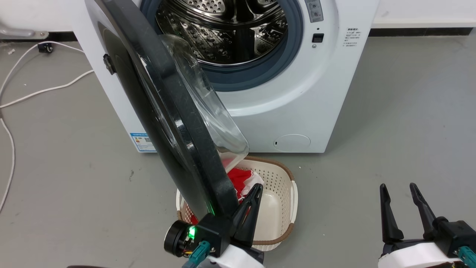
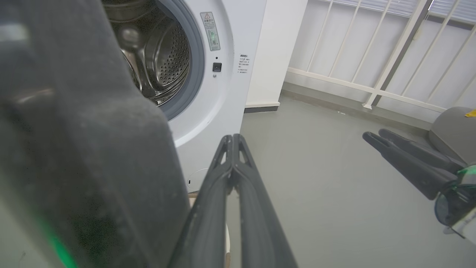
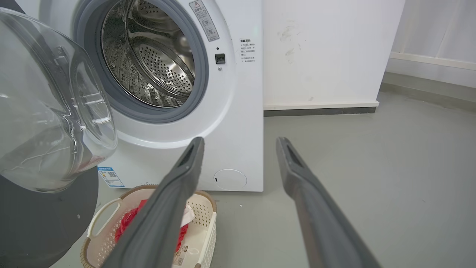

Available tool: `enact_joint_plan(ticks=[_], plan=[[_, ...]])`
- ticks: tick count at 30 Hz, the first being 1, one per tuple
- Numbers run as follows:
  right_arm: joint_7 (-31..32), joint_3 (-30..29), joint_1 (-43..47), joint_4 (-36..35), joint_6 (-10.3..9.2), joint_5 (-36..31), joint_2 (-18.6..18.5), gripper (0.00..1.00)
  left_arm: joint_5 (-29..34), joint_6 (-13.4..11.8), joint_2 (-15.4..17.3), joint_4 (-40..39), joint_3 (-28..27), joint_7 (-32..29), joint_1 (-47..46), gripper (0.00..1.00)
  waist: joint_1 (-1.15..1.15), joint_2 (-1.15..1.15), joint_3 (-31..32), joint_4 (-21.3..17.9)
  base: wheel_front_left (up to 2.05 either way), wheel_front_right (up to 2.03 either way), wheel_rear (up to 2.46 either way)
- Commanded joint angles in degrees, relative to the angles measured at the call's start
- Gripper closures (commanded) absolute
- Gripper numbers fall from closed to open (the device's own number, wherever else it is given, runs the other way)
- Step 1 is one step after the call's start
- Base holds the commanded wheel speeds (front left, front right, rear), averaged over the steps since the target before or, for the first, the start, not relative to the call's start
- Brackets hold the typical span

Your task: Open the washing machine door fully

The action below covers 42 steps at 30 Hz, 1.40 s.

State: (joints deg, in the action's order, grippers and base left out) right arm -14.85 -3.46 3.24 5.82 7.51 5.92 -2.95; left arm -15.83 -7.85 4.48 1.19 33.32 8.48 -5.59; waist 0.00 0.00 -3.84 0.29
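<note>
Spreading out from the washing machine is a smooth grey floor. A white wall stands behind the machine, and a pale railing runs well off to its right. A white cable trails over the floor to the machine's left.

Just in front of the machine, below its opening, sits a cream perforated basket holding a red cloth and a bit of white cloth. The steel drum looks bare inside its grey gasket.

The washing machine door is hinged at the machine's left. It stands swung out roughly square to the front, with its glass bowl facing the opening and its free edge hanging over the basket.

The left gripper lies just beside that free edge on the bowl side. Its fingers are pressed together on nothing, and I cannot tell whether it touches the door. The right gripper is well apart from the machine, to its front right, with its fingers spread and empty.
</note>
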Motion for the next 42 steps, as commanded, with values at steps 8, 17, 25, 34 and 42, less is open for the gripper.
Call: enact_joint_plan(ticks=[8, 17, 25, 34, 42], plan=[[-0.19, 0.07, 0.96, 0.06, -0.04, 0.51, 0.12, 0.0, -0.05, -2.52, 2.93, -4.6, -1.06, -1.84, 4.57, 1.0, 0.0, 0.0, 1.2, 2.6, 0.0, 0.0, 0.0], [-0.16, -0.12, 1.8, 0.22, -0.04, 0.72, 0.12, 0.0, 0.57, -4.7, 5.04, -8.5, -1.55, -3.12, 7.91, 1.0, 0.0, 0.0, 1.61, 5.9, 0.0, 0.0, 0.0], [-0.01, -0.72, 2.07, -0.27, -0.04, 0.77, 0.12, 0.0, 1.37, -6.18, 6.76, -11.88, -2.11, -3.55, 9.84, 1.0, 0.0, 0.0, 0.96, 11.66, 0.0, 0.0, 0.0], [0.29, -0.89, 1.86, -0.84, -0.04, 0.6, 0.11, 0.0, 1.6, -7.63, 7.69, -14.23, -3.07, -3.3, 10.76, 1.0, 0.0, 0.0, 0.04, 19.03, 0.0, 0.0, 0.0], [0.56, -0.93, 1.64, -1.35, -0.04, 0.31, 0.1, 0.0, 1.14, -9.1, 8.39, -14.61, -5.26, -1.92, 11.2, 1.0, 0.0, 0.0, -1.03, 23.27, 0.0, 0.0, 0.0]])
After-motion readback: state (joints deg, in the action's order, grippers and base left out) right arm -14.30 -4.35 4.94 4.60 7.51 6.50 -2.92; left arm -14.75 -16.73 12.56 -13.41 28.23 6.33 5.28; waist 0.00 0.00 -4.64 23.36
